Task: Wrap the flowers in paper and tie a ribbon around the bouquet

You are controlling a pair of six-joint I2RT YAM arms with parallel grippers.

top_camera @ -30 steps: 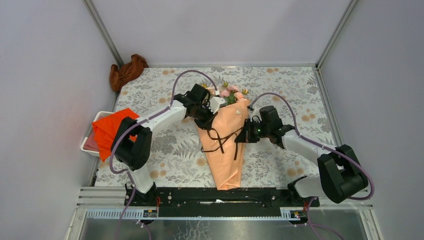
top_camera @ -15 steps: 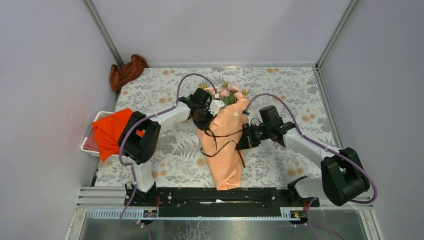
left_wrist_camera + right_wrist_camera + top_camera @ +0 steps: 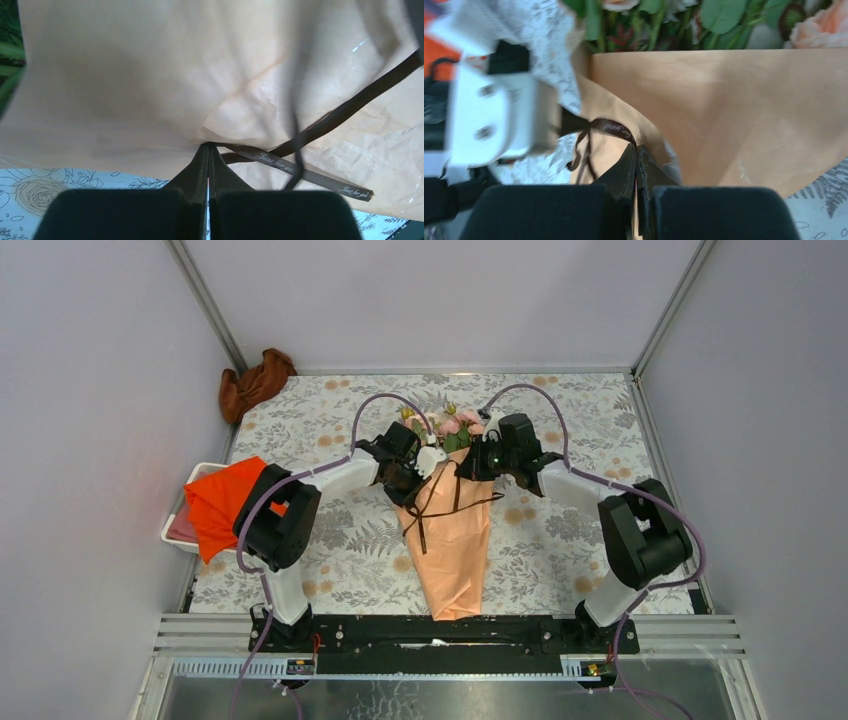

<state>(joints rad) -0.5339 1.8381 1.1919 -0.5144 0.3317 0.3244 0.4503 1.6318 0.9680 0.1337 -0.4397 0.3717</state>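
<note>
While both arms lean in toward the middle of the floral-print surface (image 3: 560,410), the bouquet (image 3: 452,550) of pink blooms & green leaves in a peach-orange paper cone lies flat between them. Its pointed tip faces the near edge, w/ the pale pink flowers (image 3: 460,425) & green leaves at the far end.

Left arm (image 3: 335,472): elbow raised over the surface's left side, forearm stretched right, wrist at the cone's upper left edge, just below the blooms. Left jaws are fully closed, tips pressed against the creased peach-orange paper (image 3: 125,75). They pinch the thin dark brown ribbon (image 3: 325,181) w/ pale printed lettering right where it meets the fold.

Right arm (image 3: 575,487): elbow bent out at the right, forearm angled back & left, wrist at the cone's upper right edge, opposite the left one. Right jaws are also closed flat, and another stretch of ribbon curls into their tips over the paper's edge.

Ribbon strands cross the cone's upper half btwn the two wrists, one loose end trailing down its left side. Bright orange cloth (image 3: 225,502) drapes a white tray (image 3: 178,532) at the left edge. Brown cloth (image 3: 255,380) is bunched in the far left corner.
</note>
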